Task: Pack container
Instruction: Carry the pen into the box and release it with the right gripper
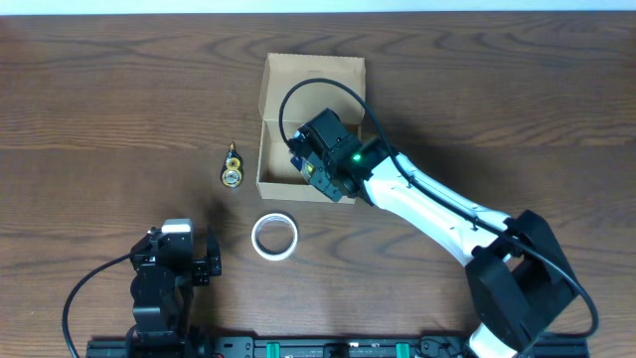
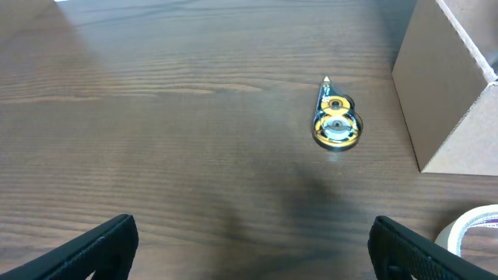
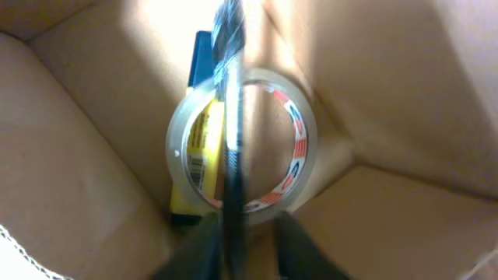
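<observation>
Overhead: The container point(image 1: 283, 124) sits at mid-table toward the far edge, with its flap point(image 1: 314, 72) folded back on the far side. The right arm point(image 1: 427, 204) crosses from the near right and its wrist is above the container, covering most of the opening. To the left of the container wall lies a small correction-tape dispenser point(image 1: 232, 167), near the wall but apart from it. A white tape roll point(image 1: 274, 237) lies flat just in front of the near wall. The left arm point(image 1: 164, 283) is parked at the near left, well away from all of it. The table point(image 1: 99, 99) is bare wood to the left and far right.

Left wrist: The left gripper point(image 2: 253, 229) has its fingers spread wide over bare wood, holding nothing. The dispenser lies ahead, with the container corner at the right edge.

Right wrist: The right gripper point(image 3: 241, 237) is about at the container's rim, cardboard walls on every side. A clear tape roll point(image 3: 299, 148) lies on the floor over a yellow and blue item point(image 3: 198, 136). A blurred dark strip point(image 3: 229, 93) runs between the fingers. They do not clamp it.
</observation>
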